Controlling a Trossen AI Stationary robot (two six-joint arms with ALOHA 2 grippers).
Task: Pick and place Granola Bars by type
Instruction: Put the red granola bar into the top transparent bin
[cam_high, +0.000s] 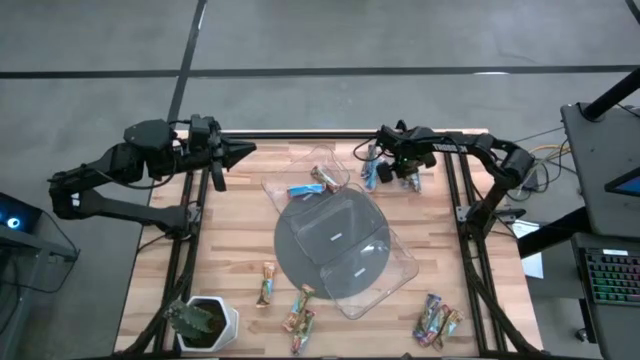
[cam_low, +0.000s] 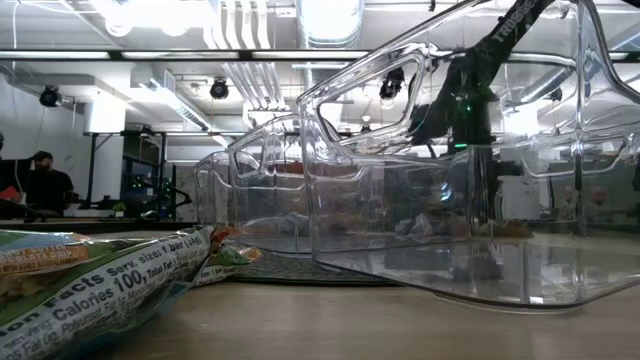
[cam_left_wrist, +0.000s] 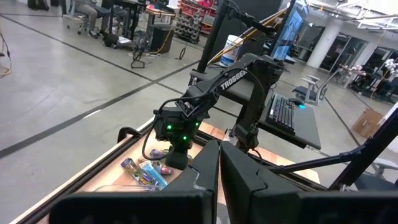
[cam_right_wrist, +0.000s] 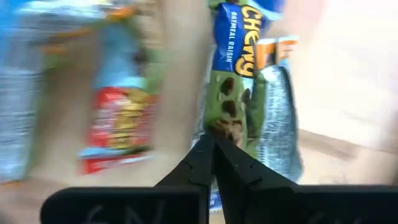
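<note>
Several granola bars (cam_high: 371, 170) lie in a loose group on the wood table near its far right corner. My right gripper (cam_high: 388, 168) points down over them, shut, with nothing between its fingers. In the right wrist view its tips (cam_right_wrist: 214, 142) stand over the middle of a blue "Chewy" bar (cam_right_wrist: 239, 56), beside a light-blue and red bar (cam_right_wrist: 118, 118). My left gripper (cam_high: 243, 153) waits shut and level above the far left corner. Two bars (cam_high: 312, 184) lie in the far clear tray (cam_high: 300, 170). My right gripper's shut fingertips (cam_right_wrist: 227, 155) come from above at the middle of the blue bar (cam_right_wrist: 233, 118), which lies flat on the table. I cannot tell whether they touch it.
A second clear tray (cam_high: 365, 265) sits on a grey disc (cam_high: 300, 240) mid-table. More bars lie near the front edge (cam_high: 267, 283), (cam_high: 300, 308), (cam_high: 436, 322). A potted plant (cam_high: 200, 322) stands at the front left. A person (cam_low: 45, 185) sits far off in the room.
</note>
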